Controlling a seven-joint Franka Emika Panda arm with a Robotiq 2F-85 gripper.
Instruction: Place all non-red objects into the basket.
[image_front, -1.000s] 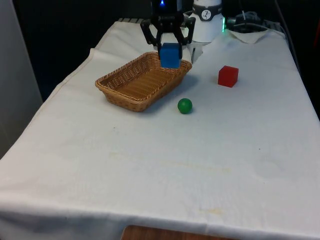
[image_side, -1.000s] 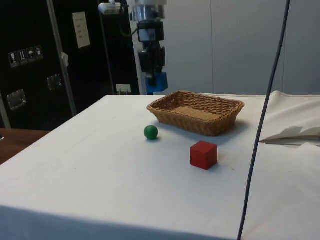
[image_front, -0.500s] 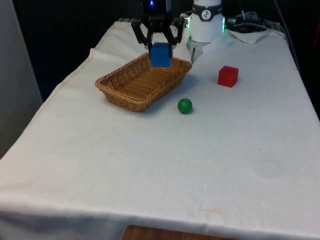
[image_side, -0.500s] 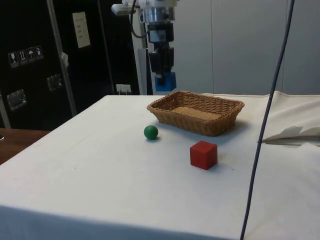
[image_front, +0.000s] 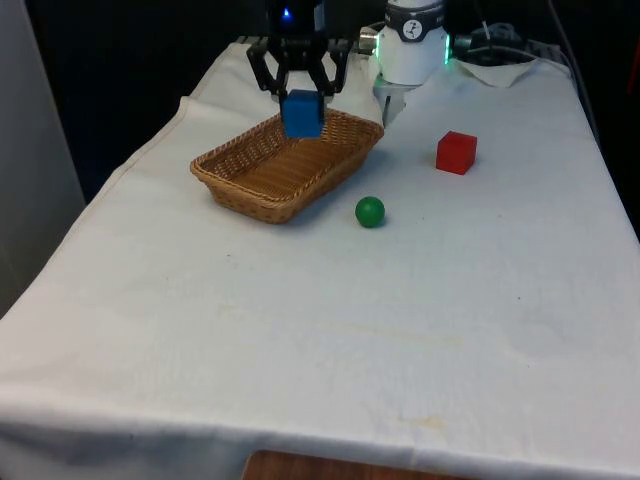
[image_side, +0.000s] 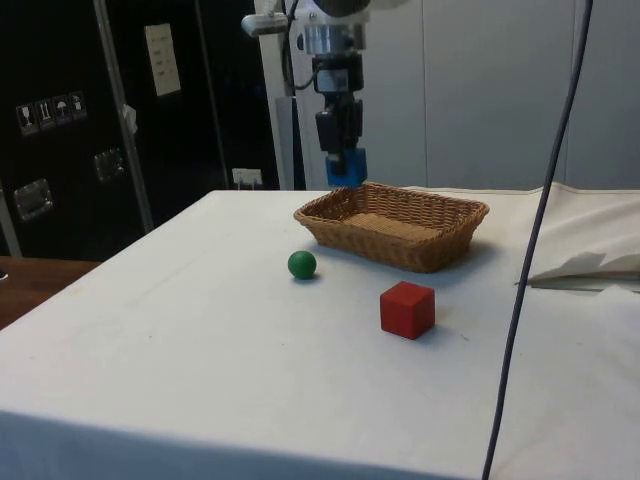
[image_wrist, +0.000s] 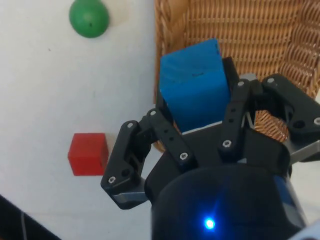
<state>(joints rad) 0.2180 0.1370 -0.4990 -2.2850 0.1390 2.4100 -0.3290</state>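
Observation:
My black gripper (image_front: 300, 100) is shut on a blue block (image_front: 302, 113), held in the air above the near end of the woven basket (image_front: 240, 185). From the side, the gripper (image_side: 345, 168) and the blue block (image_side: 348, 170) hang over the basket's (image_side: 420, 250) left end. In the wrist view the blue block (image_wrist: 195, 87) sits between the fingers, over the basket (image_wrist: 260, 35) edge. A green ball (image_front: 370, 211) lies on the cloth beside the basket, and a red cube (image_front: 456, 152) rests farther to the front view's right.
The green ball (image_side: 302, 264) and red cube (image_side: 407, 309) lie on open white cloth in the side view. A dark cable (image_side: 530, 250) hangs down in front of the side camera. Crumpled cloth (image_side: 590, 262) lies past the basket.
The gripper has carried the blue block toward the front view's left, from over the basket's right rim to over its interior end. The ball and red cube have stayed put.

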